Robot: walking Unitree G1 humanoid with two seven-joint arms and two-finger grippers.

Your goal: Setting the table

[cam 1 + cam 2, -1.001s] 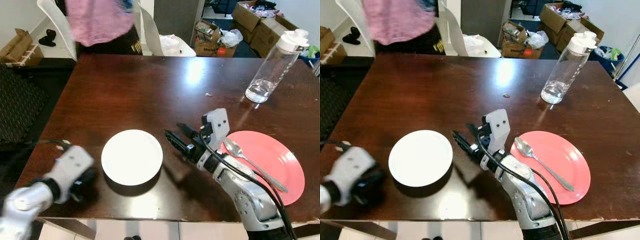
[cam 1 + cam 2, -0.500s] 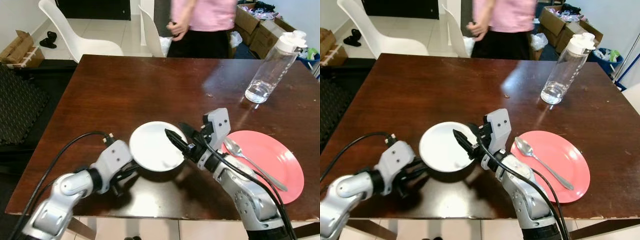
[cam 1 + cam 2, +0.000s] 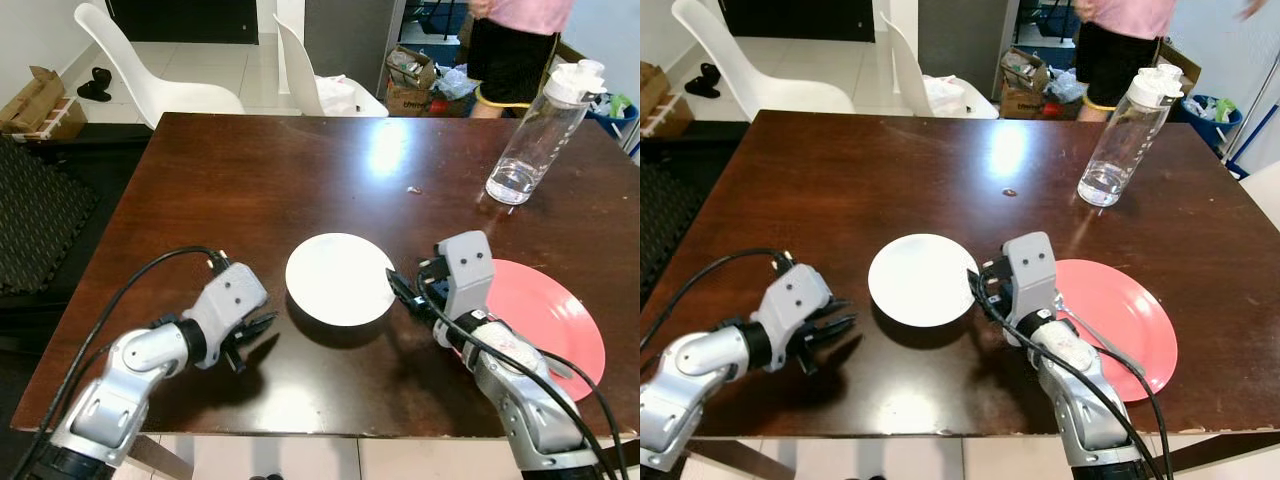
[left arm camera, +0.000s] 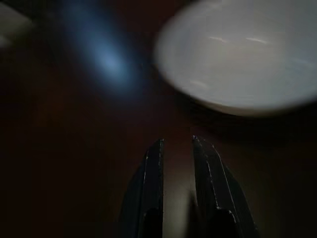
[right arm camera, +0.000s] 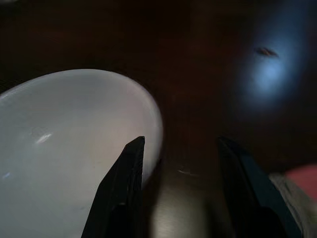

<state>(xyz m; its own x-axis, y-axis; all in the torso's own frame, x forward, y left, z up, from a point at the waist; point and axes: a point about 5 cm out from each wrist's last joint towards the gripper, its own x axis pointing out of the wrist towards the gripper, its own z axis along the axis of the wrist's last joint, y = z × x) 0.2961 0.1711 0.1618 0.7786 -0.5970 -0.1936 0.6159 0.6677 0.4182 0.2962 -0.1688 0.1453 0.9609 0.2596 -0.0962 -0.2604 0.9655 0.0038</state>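
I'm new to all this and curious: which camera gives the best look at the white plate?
The left eye view: the whole white plate shows sharply on the dark wooden table, between the left claw and the right claw. The right eye view shows it equally whole. Both wrist views catch only a part of it, though a large one.

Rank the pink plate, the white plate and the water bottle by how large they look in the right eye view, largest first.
1. Pink plate, though the right arm covers its near-left edge.
2. White plate, clearly smaller across than the pink one.
3. Water bottle: tall but narrow, and farther from the camera, so its true size against the white plate is unsure.
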